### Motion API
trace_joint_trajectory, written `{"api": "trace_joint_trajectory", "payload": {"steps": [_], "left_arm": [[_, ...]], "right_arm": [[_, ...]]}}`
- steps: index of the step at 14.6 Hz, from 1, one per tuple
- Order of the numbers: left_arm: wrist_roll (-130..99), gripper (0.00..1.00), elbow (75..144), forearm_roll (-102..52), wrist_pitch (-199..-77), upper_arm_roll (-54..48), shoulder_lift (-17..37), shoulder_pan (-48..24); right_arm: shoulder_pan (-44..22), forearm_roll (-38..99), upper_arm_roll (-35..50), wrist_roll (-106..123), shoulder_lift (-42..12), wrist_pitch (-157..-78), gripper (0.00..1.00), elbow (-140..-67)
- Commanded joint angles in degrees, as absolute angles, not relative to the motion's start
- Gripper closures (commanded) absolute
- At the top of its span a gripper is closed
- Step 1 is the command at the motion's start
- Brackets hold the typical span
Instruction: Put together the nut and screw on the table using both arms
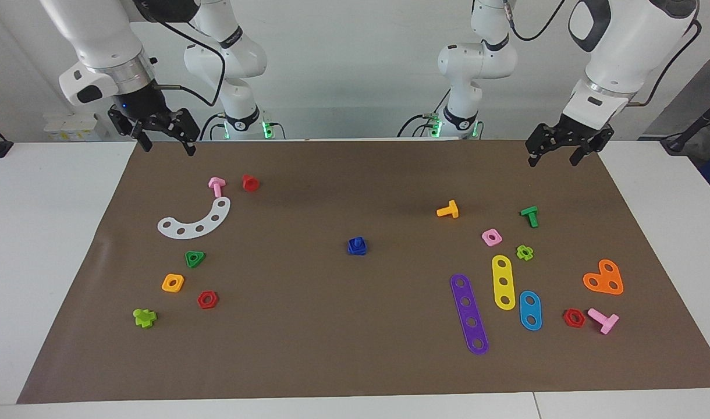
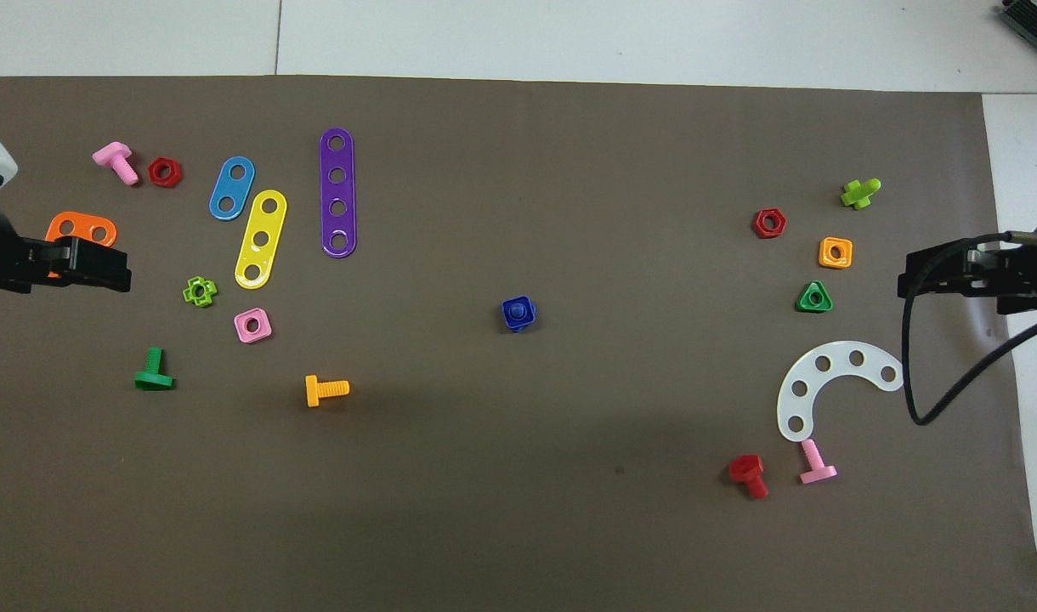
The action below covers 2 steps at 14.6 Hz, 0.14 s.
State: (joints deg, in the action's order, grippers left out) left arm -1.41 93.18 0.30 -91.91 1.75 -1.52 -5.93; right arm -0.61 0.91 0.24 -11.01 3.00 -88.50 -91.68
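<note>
The blue nut (image 1: 357, 249) and the dark-blue screw (image 1: 358, 241) sit together as one piece in the middle of the brown mat (image 1: 343, 337), the screw's shaft poking up through the nut's hole; the piece also shows in the overhead view (image 2: 518, 313). My left gripper (image 1: 554, 157) is open and empty, raised over the mat's edge at the left arm's end; its fingers (image 2: 102, 265) show in the overhead view. My right gripper (image 1: 166, 144) is open and empty, raised over the mat's edge at the right arm's end (image 2: 931, 274).
Toward the left arm's end lie an orange bolt (image 1: 448, 210), green bolt (image 1: 529, 216), pink nut (image 1: 491, 237), and purple (image 1: 469, 313), yellow and blue strips. Toward the right arm's end lie a white curved strip (image 1: 195, 222), pink bolt (image 1: 216, 185), red bolt (image 1: 250, 183) and yellow-orange nut (image 1: 173, 283).
</note>
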Motion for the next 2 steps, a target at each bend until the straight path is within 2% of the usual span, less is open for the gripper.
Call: {"api": "trace_joint_trajectory", "payload": {"steps": [1,2], "left_arm": [[-0.9,0.00,92.8,1.8,-91.0,1.6,-2.3,-5.9],[-0.8,0.00,92.8,1.8,-91.1,1.6,-2.3,-5.9]], "right_arm": [[-0.1,0.4,0.5,-10.6,3.6,-89.6,0.00,-92.8],[-0.1,0.4,0.5,-10.6,3.6,-89.7,0.00,-92.8]]}}
